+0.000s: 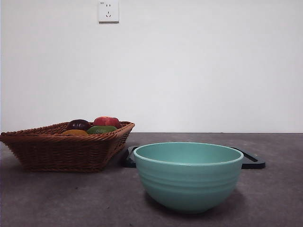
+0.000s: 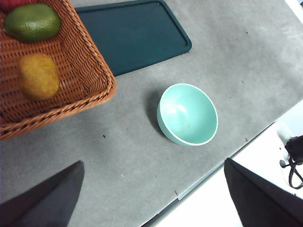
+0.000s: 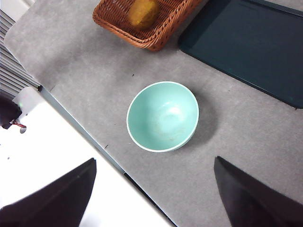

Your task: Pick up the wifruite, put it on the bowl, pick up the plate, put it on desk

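The wifruite (image 2: 39, 76), a small oval brownish-orange fruit, lies in the wicker basket (image 2: 94, 71) and shows too in the right wrist view (image 3: 144, 12) and as an orange sliver in front (image 1: 75, 133). The mint-green bowl (image 1: 189, 184) stands empty and upright on the grey desk (image 1: 279, 198), near its front edge (image 2: 187, 114) (image 3: 162, 116). The plate is the black rectangular tray behind the bowl. My left gripper (image 2: 152, 163) and right gripper (image 3: 154, 160) both hang high above the desk, open and holding nothing. Neither arm appears in the front view.
The basket (image 1: 57, 151) also holds a green fruit (image 2: 32, 22), a red apple (image 1: 106, 121) and a dark purple fruit (image 1: 78, 124). The glossy black rectangular tray (image 2: 137, 38) lies behind the bowl, beside the basket. The desk's front edge (image 3: 94, 142) runs close to the bowl.
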You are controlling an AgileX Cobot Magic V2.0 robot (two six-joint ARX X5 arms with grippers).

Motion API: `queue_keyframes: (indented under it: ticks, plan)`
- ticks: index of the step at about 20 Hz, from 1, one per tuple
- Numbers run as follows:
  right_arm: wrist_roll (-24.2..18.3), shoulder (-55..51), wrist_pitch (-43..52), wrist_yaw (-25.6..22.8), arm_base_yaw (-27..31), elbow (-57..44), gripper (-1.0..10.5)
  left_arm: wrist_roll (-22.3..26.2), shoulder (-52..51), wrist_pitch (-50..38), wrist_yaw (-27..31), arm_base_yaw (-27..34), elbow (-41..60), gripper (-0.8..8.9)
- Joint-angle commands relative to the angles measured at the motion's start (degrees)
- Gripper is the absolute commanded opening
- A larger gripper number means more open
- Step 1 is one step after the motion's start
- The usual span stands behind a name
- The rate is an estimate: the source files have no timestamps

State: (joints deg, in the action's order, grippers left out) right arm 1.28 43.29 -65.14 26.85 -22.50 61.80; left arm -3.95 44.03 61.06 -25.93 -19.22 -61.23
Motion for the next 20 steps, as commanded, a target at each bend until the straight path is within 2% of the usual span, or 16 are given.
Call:
queue_keyframes:
  ticks: [1, 10, 14, 20]
  plan:
    - [-0.2, 0.46, 0.37, 0.13, -0.37, 1.07, 4.0, 0.24, 0.63, -0.72, -0.48, -0.26, -1.29, 4.74]
    - [-0.22, 0.46, 0.37, 0.11, -0.37, 1.07, 4.0, -0.02, 1.81, -1.09, -0.46, -0.26, -1.29, 4.69]
    - [-0.22, 0.46, 0.39, 0.13, -0.37, 1.07, 4.0, -0.61, 6.29, -6.43, 0.07, -0.35, -1.31, 4.69]
    - [-0.24, 0.46, 0.37, 0.11, -0.37, 1.07, 4.0, -0.96, 20.79, -11.34, 9.9, -2.08, -5.81, 4.67]
